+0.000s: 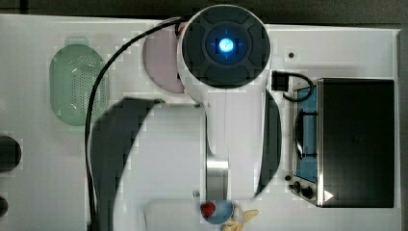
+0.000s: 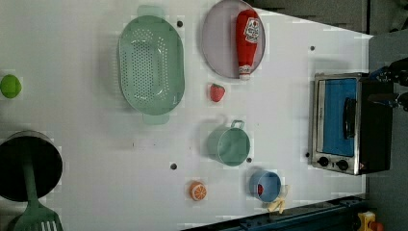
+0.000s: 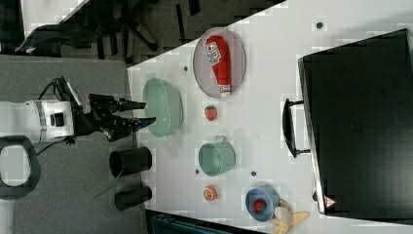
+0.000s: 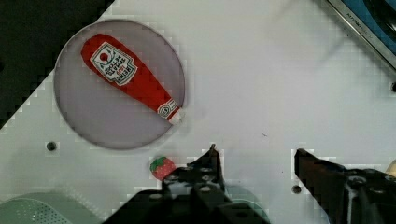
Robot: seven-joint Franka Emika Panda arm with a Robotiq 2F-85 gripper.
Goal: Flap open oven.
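The oven [image 1: 356, 144] is a big black box at the top view's right, with a silver front frame, a blue door [image 2: 337, 115] and a dark bar handle [image 3: 288, 127]; two knobs [image 2: 332, 163] sit beside the door. The door looks shut against the frame. My gripper [image 3: 146, 112] hangs high over the table, apart from the oven, open with nothing between its fingers [image 4: 210, 163]. In the left view the gripper [image 2: 377, 86] appears over the oven's black top. The wrist view catches a corner of the oven [image 4: 369, 23] past my gripper [image 4: 257, 156].
A ketchup bottle [image 2: 248, 41] lies on a grey plate [image 2: 216, 43]. A green colander [image 2: 151, 65], strawberry [image 2: 217, 92], green pot [image 2: 228, 144], orange [image 2: 197, 190], blue bowl [image 2: 264, 185] and banana [image 3: 287, 217] are spread over the white table [image 2: 288, 96].
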